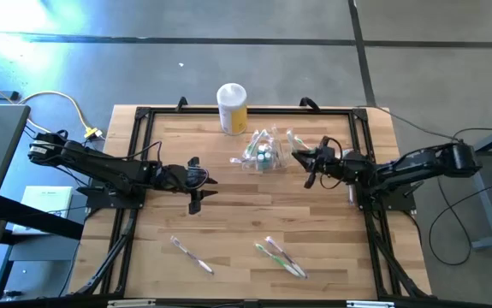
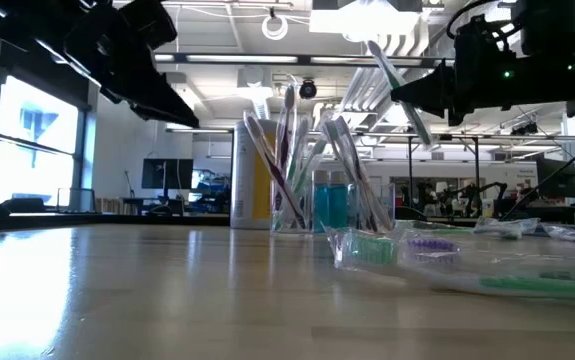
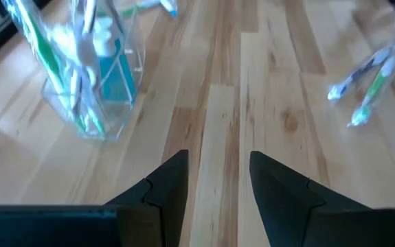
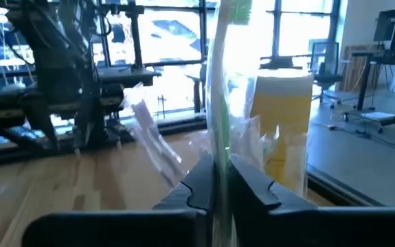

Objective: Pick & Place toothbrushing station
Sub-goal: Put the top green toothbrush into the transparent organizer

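Note:
The toothbrushing station (image 1: 261, 156), a clear plastic holder with several toothbrushes standing in it, stands on the wooden table at the far middle; it also shows in the low view (image 2: 332, 205) and the left wrist view (image 3: 91, 82). Just to its right my right gripper (image 1: 308, 165) is shut on a clear-wrapped toothbrush with a green head (image 4: 219, 103). My left gripper (image 1: 206, 181) hovers open over bare table left of the station, with nothing between its fingers (image 3: 173, 182). My right gripper pinches the wrapped toothbrush's handle (image 4: 218, 154) between its two fingers, well below the head. The fingers come level from the table's right side and lie across the brush. The brush stands nearly upright, head up (image 2: 379, 55), lifted clear of the table.
A yellow canister with a white lid (image 1: 232, 108) stands behind the station near the far edge. Loose wrapped toothbrushes lie near the front edge, one at the left (image 1: 192, 254) and a few at the right (image 1: 281, 257). A black frame (image 1: 139, 154) borders the table.

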